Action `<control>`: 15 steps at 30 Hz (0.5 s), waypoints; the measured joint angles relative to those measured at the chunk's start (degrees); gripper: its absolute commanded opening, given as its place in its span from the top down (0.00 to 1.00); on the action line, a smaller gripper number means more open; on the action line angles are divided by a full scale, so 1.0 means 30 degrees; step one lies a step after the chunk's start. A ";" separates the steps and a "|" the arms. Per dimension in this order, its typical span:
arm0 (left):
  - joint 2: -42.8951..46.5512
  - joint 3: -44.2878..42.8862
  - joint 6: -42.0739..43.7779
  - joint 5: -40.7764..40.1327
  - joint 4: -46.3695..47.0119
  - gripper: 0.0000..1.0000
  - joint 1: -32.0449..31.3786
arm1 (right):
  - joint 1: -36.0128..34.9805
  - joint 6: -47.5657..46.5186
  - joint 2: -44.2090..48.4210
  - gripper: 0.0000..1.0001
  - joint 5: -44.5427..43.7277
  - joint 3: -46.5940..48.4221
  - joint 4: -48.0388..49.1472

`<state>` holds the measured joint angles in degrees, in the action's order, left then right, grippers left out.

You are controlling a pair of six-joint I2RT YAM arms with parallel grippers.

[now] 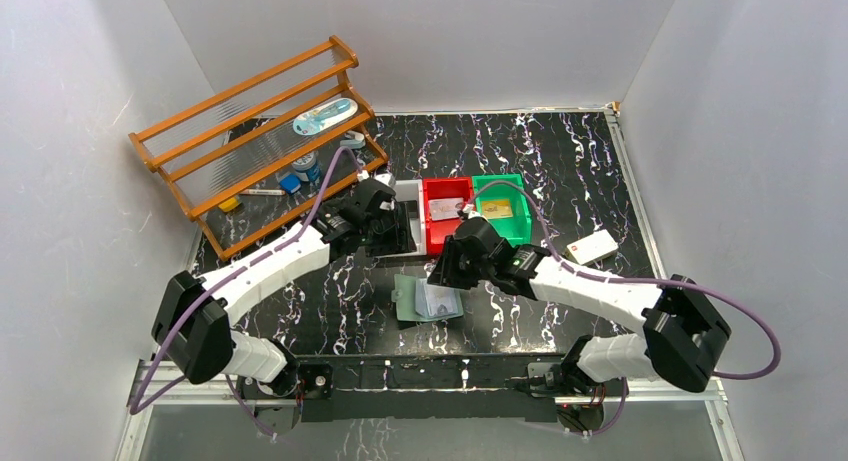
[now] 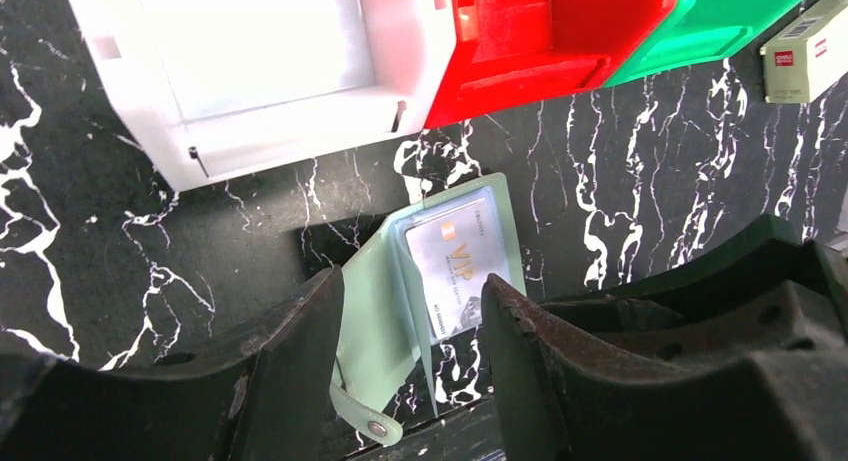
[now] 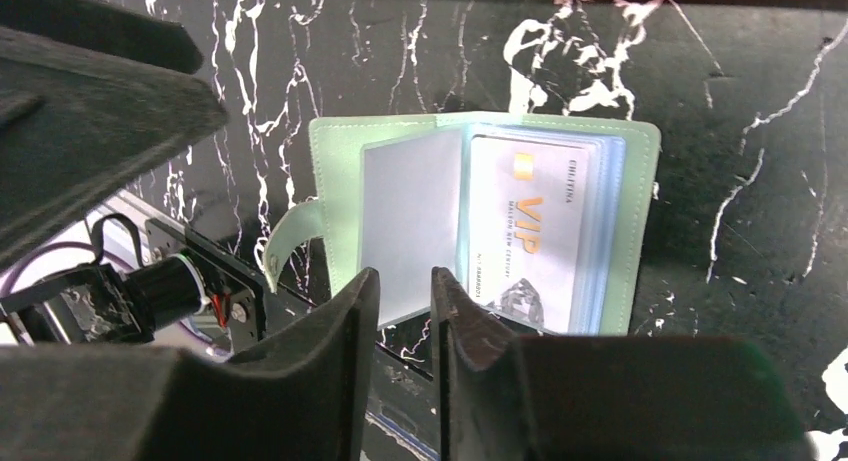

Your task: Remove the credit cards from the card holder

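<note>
The grey-green card holder (image 1: 408, 299) (image 2: 375, 311) (image 3: 335, 181) lies spread open on the table between the arms. A pale VIP credit card (image 2: 455, 271) (image 3: 525, 231) sits in its right clear pocket. A clear pocket leaf (image 3: 410, 221) stands partly lifted at the fold. My right gripper (image 1: 452, 271) (image 3: 405, 301) hovers at the holder's near edge, its jaws a narrow gap apart with that leaf showing between them. My left gripper (image 1: 385, 221) (image 2: 410, 331) is open above the holder, by the white bin. One credit card (image 1: 445, 209) lies in the red bin, another (image 1: 497, 208) in the green bin.
Three bins stand in a row behind the holder: white (image 2: 300, 131), red (image 1: 432, 243) (image 2: 540, 71), green (image 1: 520, 231) (image 2: 720, 31). A white box with a red mark (image 1: 592, 246) (image 2: 805, 56) lies to the right. A wooden rack (image 1: 255, 146) with small items fills the back left.
</note>
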<state>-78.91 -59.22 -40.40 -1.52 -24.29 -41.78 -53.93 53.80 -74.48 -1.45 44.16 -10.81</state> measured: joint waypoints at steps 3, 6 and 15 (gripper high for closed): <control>-0.0408 -0.0503 0.0124 0.0597 0.0015 0.51 0.0182 | 0.0503 0.0168 0.0182 0.80 0.0401 -0.0590 0.0153; -0.0969 -0.1246 0.0270 0.0911 0.0124 0.52 0.0284 | 0.0874 0.0248 -0.0831 0.83 0.1268 -0.0765 0.0466; -0.1115 -0.1515 0.0444 0.1668 0.0080 0.56 0.0423 | 0.0969 -0.0532 -0.5421 0.77 0.4714 0.0554 0.1821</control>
<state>-82.26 -63.77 -39.07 3.49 -24.05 -40.51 -51.03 52.21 -90.74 12.69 45.82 -5.34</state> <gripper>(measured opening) 0.454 0.214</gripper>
